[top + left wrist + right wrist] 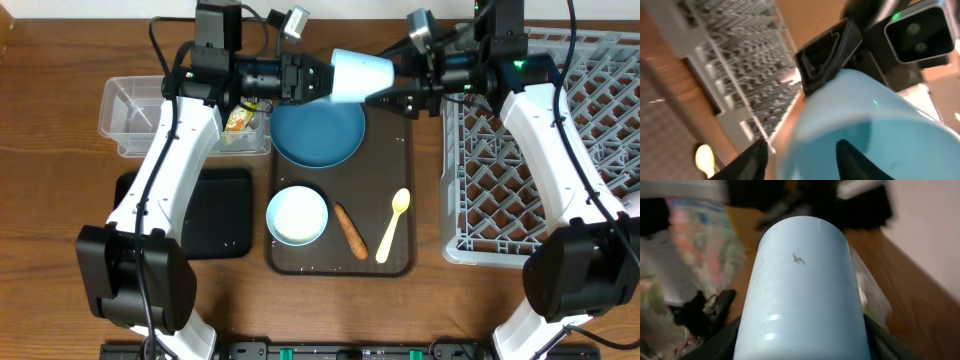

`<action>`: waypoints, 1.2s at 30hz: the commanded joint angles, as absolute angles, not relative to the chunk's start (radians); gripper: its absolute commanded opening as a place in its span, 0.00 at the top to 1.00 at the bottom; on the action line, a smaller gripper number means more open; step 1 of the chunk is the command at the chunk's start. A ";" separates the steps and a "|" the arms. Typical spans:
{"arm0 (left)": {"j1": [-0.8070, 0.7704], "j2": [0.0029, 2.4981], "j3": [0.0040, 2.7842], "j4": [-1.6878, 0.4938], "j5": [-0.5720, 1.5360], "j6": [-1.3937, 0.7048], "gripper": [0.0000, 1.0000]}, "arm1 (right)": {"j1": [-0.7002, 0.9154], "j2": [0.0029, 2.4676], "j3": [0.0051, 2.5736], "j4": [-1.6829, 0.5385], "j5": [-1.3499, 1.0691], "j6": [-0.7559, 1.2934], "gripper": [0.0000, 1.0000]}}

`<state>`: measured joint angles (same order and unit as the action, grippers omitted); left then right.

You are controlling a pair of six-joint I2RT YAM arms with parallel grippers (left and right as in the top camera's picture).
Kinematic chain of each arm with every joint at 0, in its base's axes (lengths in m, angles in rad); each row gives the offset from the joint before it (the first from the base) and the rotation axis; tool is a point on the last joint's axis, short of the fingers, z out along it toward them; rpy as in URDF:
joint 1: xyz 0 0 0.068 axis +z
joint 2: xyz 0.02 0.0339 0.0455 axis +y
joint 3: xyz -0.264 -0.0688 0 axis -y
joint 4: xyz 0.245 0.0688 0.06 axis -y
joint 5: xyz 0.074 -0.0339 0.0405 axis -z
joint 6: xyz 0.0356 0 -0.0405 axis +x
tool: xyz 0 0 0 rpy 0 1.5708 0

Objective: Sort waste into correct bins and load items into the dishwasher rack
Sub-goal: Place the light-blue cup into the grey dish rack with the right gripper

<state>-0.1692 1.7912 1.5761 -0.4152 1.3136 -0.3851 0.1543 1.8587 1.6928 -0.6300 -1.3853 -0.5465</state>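
Observation:
The light-blue cup [362, 75] hangs on its side in the air above the back of the brown tray, between both grippers. My right gripper [392, 97] is shut on its base end; in the right wrist view the cup [805, 290] fills the gap between the fingers [802, 340]. My left gripper [318, 78] is at the cup's open end. In the left wrist view its fingers [802, 157] are spread wide, one outside and one inside the cup [880, 125]. The grey dishwasher rack [520, 180] is at the right. The pink cup is partly in view in the rack, at the right edge.
The brown tray [400, 150] holds a dark-blue bowl [318, 135], a white bowl [297, 215], an orange food stick [350, 230] and a pale yellow spoon [393, 225]. A clear tub [130, 110] with a yellow-green wrapper [237, 120] and a black tray [215, 215] are at the left.

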 commanded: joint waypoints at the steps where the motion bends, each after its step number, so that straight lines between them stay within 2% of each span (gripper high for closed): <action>1: -0.169 1.796 1.573 -0.506 1.074 -0.326 0.49 | 0.163 1.868 1.691 -0.663 -1.089 -0.340 0.52; 6: -0.167 1.789 1.573 -0.737 0.669 -0.252 0.43 | 0.152 1.865 1.692 -0.794 -0.690 -0.262 0.56; 11: -0.152 1.728 1.573 -0.882 0.402 -0.183 0.39 | 0.103 1.824 1.720 -0.939 -0.455 -0.252 0.60; 16: -0.139 1.643 1.573 -0.954 0.202 -0.183 0.39 | -0.010 1.753 1.776 -1.028 -0.266 -0.128 0.60; 19: -0.139 1.603 1.573 -0.966 0.159 -0.183 0.38 | -0.103 1.724 1.807 -1.083 -0.195 -0.067 0.64; 27: -0.139 1.588 1.573 -0.964 0.160 -0.184 0.38 | -0.316 1.734 1.814 -1.240 0.015 0.069 0.67; 36: -0.139 1.588 1.573 -0.965 0.160 -0.184 0.38 | -0.486 1.763 1.795 -1.276 0.052 0.090 0.66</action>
<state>-0.1429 1.5841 1.5742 -0.9619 0.1761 -0.2016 -0.4522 1.7443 1.8050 -1.2732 0.0200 0.0589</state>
